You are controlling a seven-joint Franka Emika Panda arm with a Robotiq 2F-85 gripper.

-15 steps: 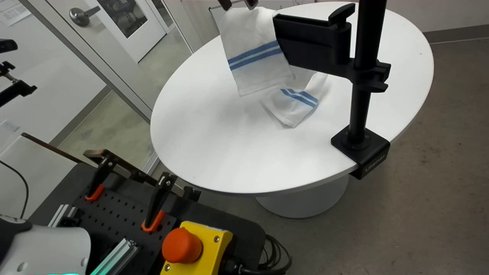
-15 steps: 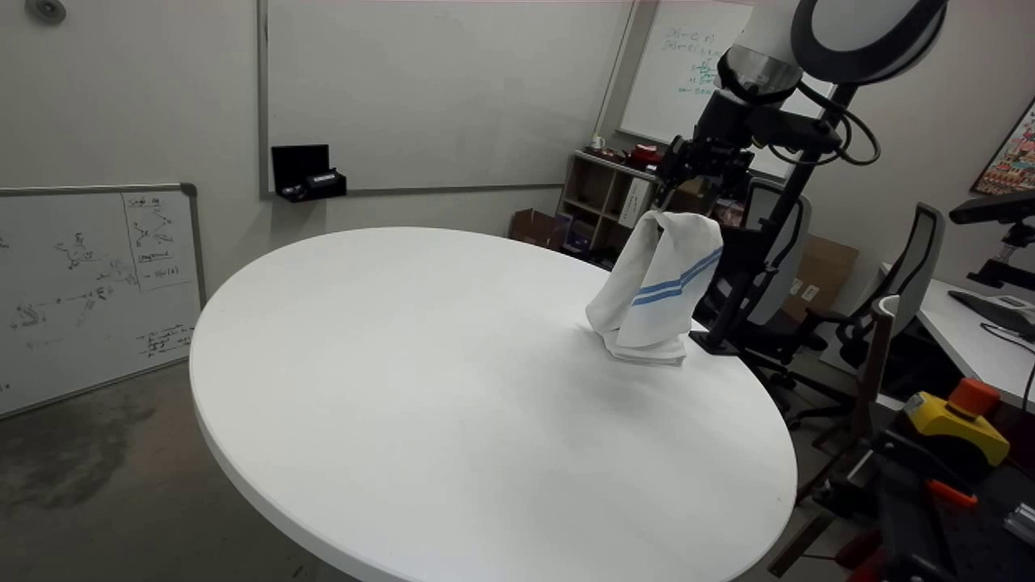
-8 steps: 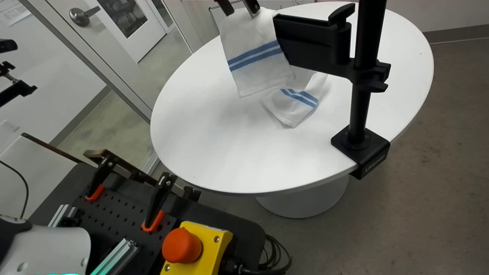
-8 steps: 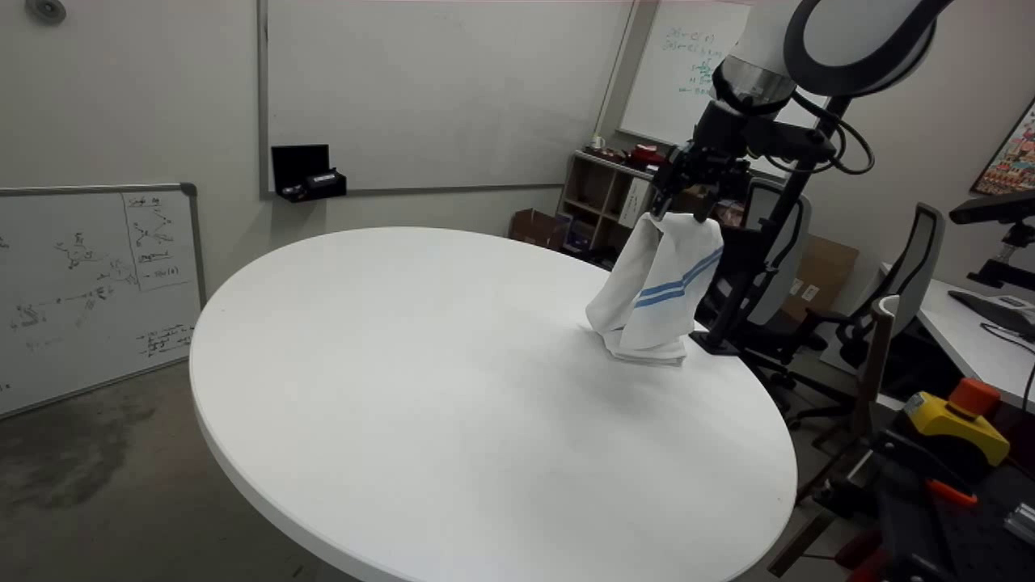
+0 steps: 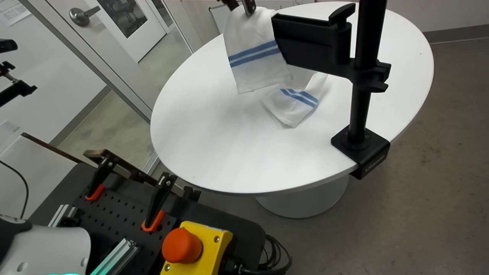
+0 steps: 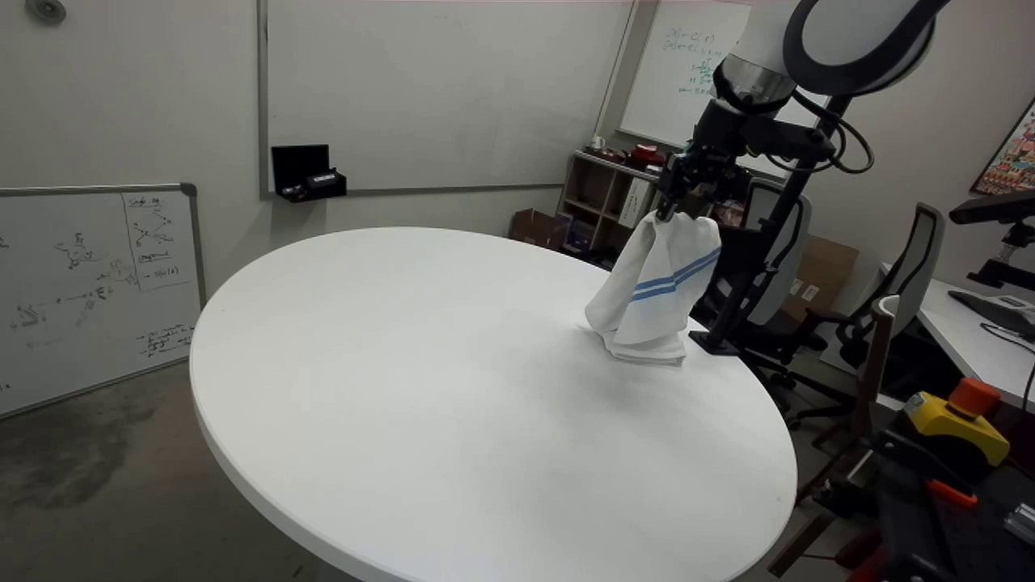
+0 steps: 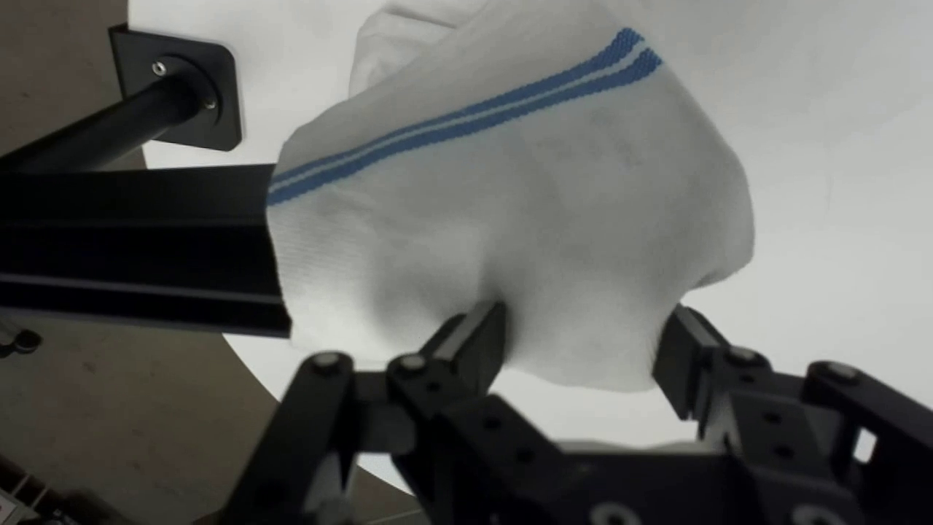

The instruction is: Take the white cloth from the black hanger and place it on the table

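1. Two blue stripes [image 7: 437,136] across the white cloth [image 7: 539,211], draped over the end of the black hanger [image 5: 338,57]; lower end at or just above the table [image 5: 229,137], can't really tell if touching.
2. Gripper [image 7: 583,332] at the top fold, jaws parted partway, with cloth in the gap between the fingers [image 7: 477,343] and seemingly touching both.
3. Best legible bit tbh: pretty sure "Ulanzi", in pale letters [image 5: 375,163] on the side of the hanger's clamp base [image 5: 365,154].
4. Dark marker notes [image 6: 151,250] and sketches [image 6: 78,252] all over the low whiteboard [image 6: 89,331], some underlined, too small to read properly.
5. Green scribbles [image 6: 702,74] on the far whiteboard [image 6: 647,105], same deal.
6. Printed paper [image 5: 14,15] up in the corner of an exterior view, basically just grey lines.
7. Pale labels [image 6: 810,293] on a cardboard box [image 6: 837,263], way too tiny.
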